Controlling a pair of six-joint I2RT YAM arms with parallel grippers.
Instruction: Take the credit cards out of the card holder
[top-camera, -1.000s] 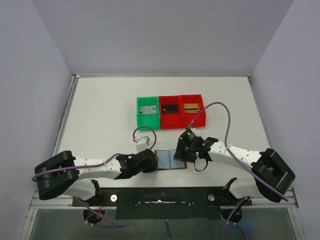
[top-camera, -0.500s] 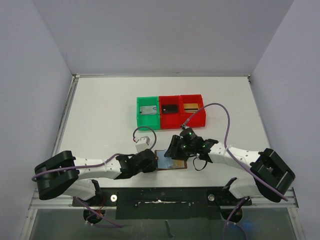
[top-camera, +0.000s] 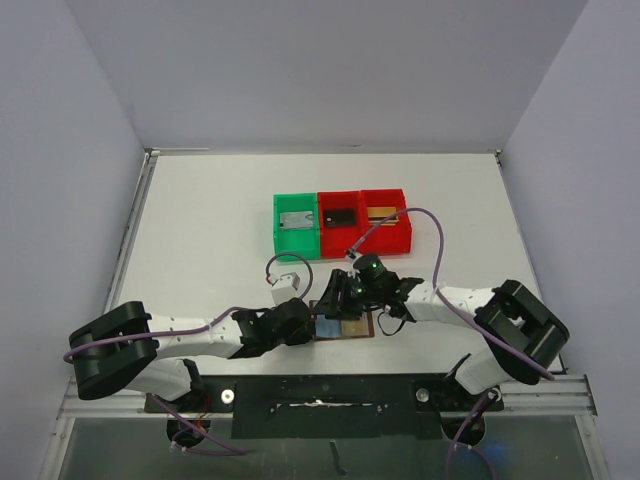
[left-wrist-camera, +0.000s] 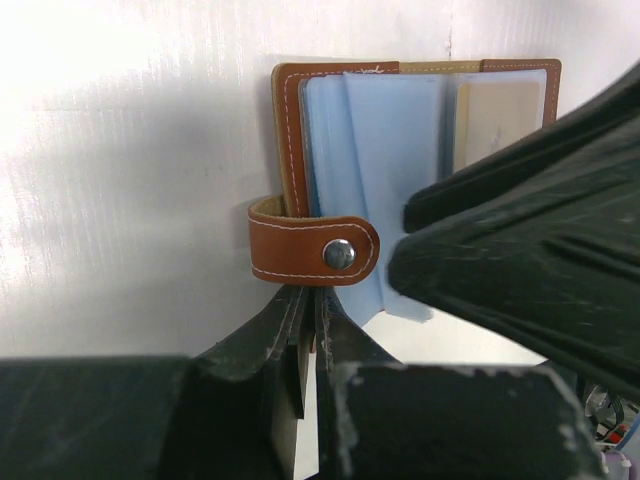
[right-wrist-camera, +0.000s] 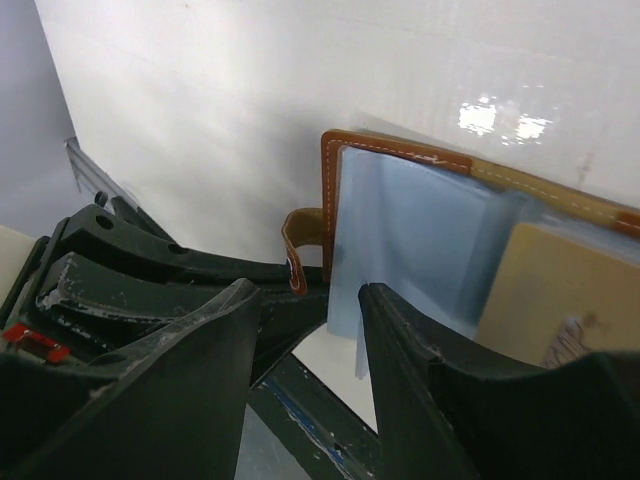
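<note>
The brown card holder (top-camera: 350, 327) lies open on the table between both arms, pale blue pockets (left-wrist-camera: 385, 150) facing up. A gold-yellow credit card (right-wrist-camera: 555, 290) sits in a right-hand pocket, partly covered; the same credit card (left-wrist-camera: 495, 112) shows in the left wrist view. My left gripper (left-wrist-camera: 312, 298) is shut on the holder's snap strap (left-wrist-camera: 315, 250) at its left edge. My right gripper (right-wrist-camera: 308, 300) hovers open over the holder's left half, one finger (right-wrist-camera: 400, 330) against a raised blue pocket leaf. In the top view the right gripper (top-camera: 340, 297) hides part of the holder.
Behind the holder stand a green bin (top-camera: 297, 226) with a grey card, a red bin (top-camera: 341, 222) with a dark card and another red bin (top-camera: 385, 218) with a gold card. A purple cable (top-camera: 430, 230) loops above the right arm. The table's near rail runs just below the holder.
My right gripper has swung left across the holder, turning a blue pocket leaf over. A gold card now shows on the holder's right side. The left gripper has not moved.
</note>
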